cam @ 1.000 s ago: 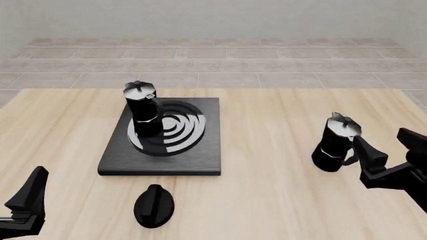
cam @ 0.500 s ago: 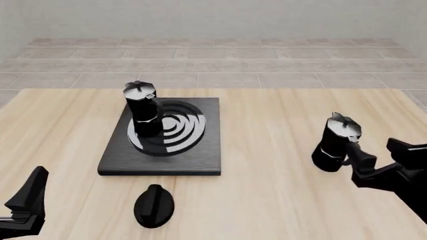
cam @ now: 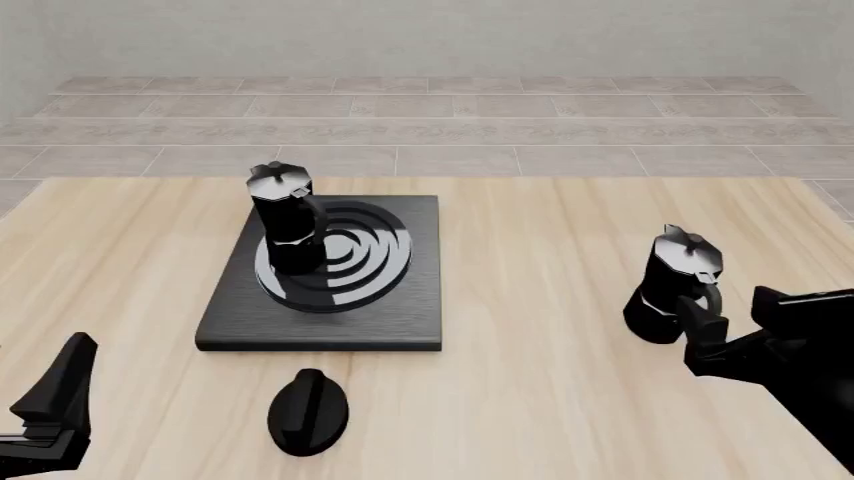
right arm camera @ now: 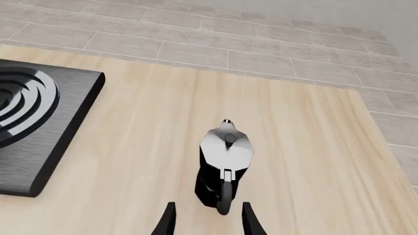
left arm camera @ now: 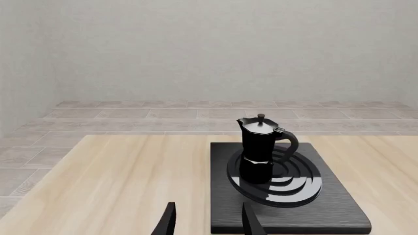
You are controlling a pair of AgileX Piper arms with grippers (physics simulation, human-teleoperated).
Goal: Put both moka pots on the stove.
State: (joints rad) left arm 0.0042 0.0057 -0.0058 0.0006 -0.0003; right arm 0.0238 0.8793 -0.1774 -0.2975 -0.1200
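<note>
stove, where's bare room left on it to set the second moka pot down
The stove is bare on its right half, between the burner rings' centre and the slab's right edge, and along its near strip. It is crowded at the left rear, where one moka pot stands. The second moka pot stands on the table.

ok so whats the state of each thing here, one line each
moka pot on the stove: upright, lid shut, on the burner rings
second moka pot: upright on the table, off the stove, ungrasped
stove: flat, one pot on it
black knob: lying on the table
left hand: open, empty
right hand: open, at the second pot's handle
</note>
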